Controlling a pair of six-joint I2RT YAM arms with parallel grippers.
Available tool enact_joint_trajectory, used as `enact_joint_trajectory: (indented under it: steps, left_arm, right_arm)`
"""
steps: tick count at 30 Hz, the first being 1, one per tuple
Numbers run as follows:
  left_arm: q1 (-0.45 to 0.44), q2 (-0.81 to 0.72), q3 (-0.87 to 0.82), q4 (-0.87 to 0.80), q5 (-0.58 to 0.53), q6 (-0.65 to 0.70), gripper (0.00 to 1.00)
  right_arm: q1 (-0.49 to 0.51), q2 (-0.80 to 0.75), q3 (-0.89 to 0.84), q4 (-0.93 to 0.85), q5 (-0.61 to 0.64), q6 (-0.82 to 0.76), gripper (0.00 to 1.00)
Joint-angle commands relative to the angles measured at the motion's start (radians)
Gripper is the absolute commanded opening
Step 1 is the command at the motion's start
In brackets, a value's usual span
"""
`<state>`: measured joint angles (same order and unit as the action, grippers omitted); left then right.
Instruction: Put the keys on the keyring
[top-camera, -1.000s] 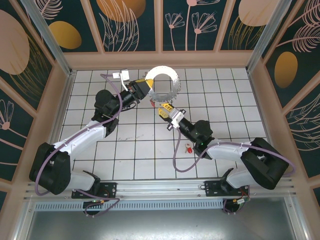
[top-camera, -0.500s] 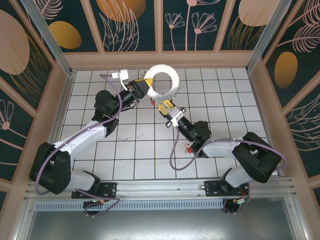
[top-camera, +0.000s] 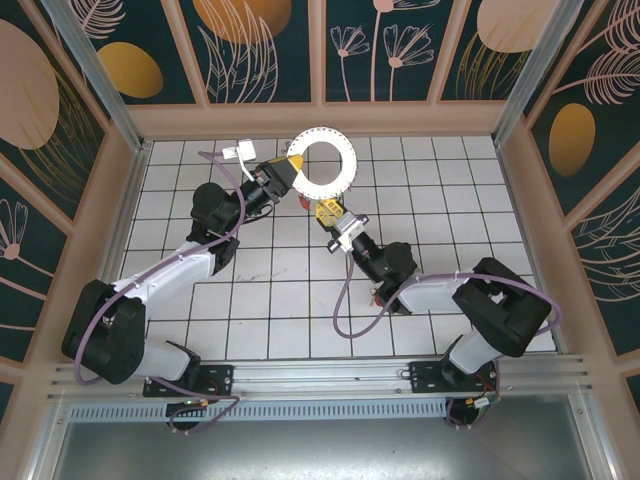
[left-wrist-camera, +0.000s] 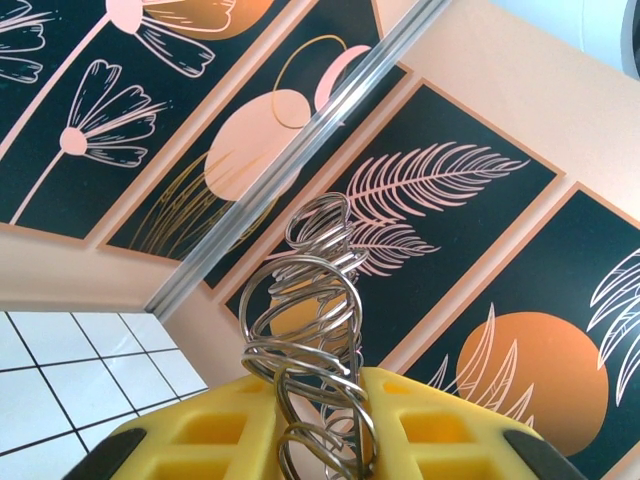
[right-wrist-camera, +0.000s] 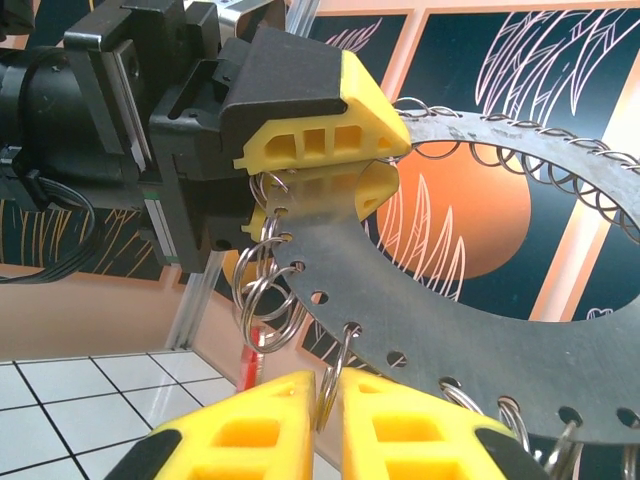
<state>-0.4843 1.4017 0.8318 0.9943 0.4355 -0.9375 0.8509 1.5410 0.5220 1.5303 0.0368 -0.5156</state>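
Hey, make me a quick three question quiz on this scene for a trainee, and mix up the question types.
1. True or false: the keyring lies flat on the tiled floor.
2. Which gripper clamps the keyring's flat plate? A) left gripper B) right gripper C) neither
3. Fill in: in the right wrist view, a small metal ____ hangs down between the right gripper's yellow fingers.

Key: 1 false, it is held up off the tiled floor. 2 A. 3 loop.
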Motion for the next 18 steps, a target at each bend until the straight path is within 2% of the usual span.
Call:
enact_joint_trajectory:
  steps: [1, 4, 8, 11, 14, 18]
  left_arm:
    - [0.003, -0.005, -0.008, 0.071, 0.0, -0.013, 0.0]
    - [0.003, -0.005, -0.01, 0.073, -0.004, -0.015, 0.0]
    - [0.003, -0.004, -0.011, 0.072, -0.014, -0.019, 0.0]
    - [0.003, -0.004, -0.018, 0.052, -0.047, -0.021, 0.0]
    - [0.003, -0.012, -0.041, -0.004, -0.13, -0.046, 0.04]
    - [0.003, 0.001, -0.092, -0.068, -0.237, -0.144, 0.04]
  right_arm:
    - [0.006, 0.007, 0.037, 0.081, 0.023, 0.017, 0.13]
    - [0.007, 0.008, 0.039, 0.074, 0.02, 0.019, 0.09]
    - [0.006, 0.005, 0.034, 0.054, 0.032, 0.015, 0.0]
    - [0.006, -0.011, 0.029, 0.016, 0.035, 0.005, 0.0]
    - [-0.002, -0.052, 0.033, -0.097, 0.015, 0.012, 0.0]
    - [-0.029, -0.12, 0.052, -0.324, -0.002, 0.087, 0.0]
